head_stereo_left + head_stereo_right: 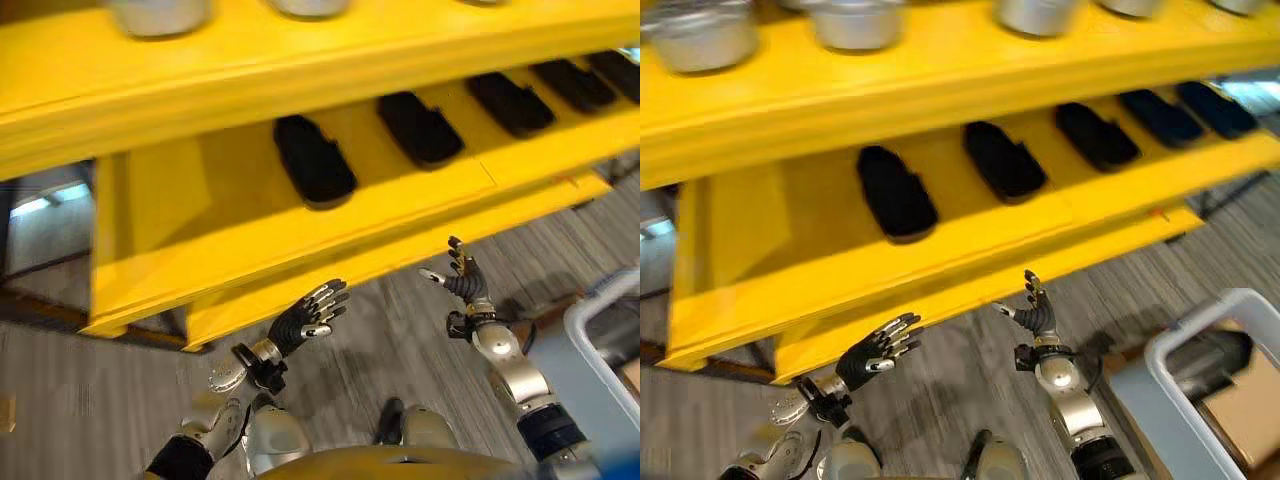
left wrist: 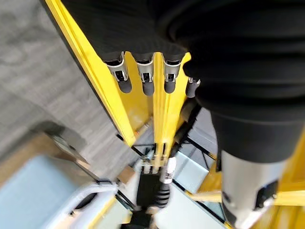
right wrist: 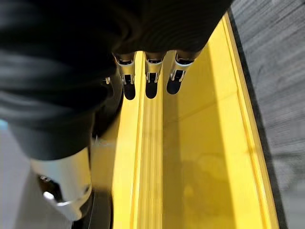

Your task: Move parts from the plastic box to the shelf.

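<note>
Yellow metal shelf (image 1: 940, 255) spans the upper frame, black oblong parts (image 1: 896, 193) seated in a row. Left hand (image 1: 306, 318) and right hand (image 1: 464, 277) hover below, fingers spread, empty; grey plastic box (image 1: 1185, 345) lower right, likely the next reach.

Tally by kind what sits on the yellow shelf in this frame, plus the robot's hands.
Black parts on the middle level of the yellow shelf: 5
Silver metal pots on the top level: at least 5, cut off by the frame
Robot hands, left hand and right hand, both empty: 2
Total: 12
</note>
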